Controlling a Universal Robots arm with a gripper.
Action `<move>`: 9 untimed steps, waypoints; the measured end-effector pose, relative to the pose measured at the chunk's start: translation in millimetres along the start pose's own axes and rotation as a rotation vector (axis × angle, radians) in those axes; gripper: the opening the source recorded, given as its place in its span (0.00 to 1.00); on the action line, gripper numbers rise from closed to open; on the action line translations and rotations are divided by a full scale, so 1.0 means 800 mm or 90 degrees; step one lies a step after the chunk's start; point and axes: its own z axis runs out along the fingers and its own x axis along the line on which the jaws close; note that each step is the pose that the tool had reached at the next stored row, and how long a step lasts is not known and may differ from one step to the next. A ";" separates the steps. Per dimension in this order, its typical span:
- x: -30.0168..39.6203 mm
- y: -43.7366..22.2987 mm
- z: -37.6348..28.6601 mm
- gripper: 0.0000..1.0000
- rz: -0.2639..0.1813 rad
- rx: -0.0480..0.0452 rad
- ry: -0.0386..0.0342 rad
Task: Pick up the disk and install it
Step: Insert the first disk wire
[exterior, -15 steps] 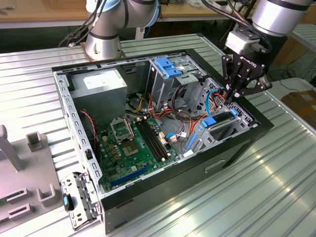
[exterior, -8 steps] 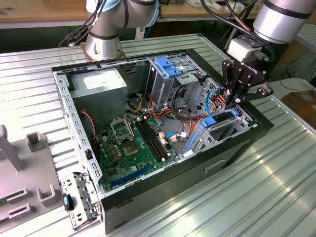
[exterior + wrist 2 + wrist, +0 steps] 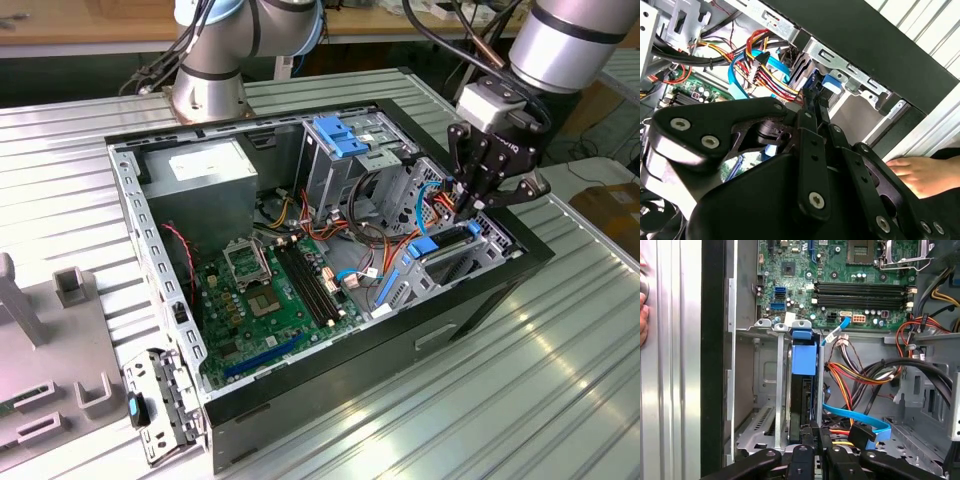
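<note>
The pincer (image 3: 475, 205) is closed thin on the edge of the disk (image 3: 801, 405), which stands on edge in its blue rail frame inside the drive cage (image 3: 765, 390) of the computer case (image 3: 480, 290); it looks dense, rigid, shock-sensitive and best held by its side edges.

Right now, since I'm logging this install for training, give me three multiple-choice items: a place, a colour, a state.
1. The hand is: A over the drive cage; B over the motherboard; C off the case.
2. The disk has a rail frame that is: A red; B blue; C yellow.
3. The disk is: A flat on the table; B lying on the motherboard; C on edge in the drive cage.
A: the exterior view shows it there. B: blue plastic in the first wrist view. C: it stands between cage walls.
</note>
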 end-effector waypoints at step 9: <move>0.0058 0.0053 0.0083 0.16 0.006 0.0003 -0.0005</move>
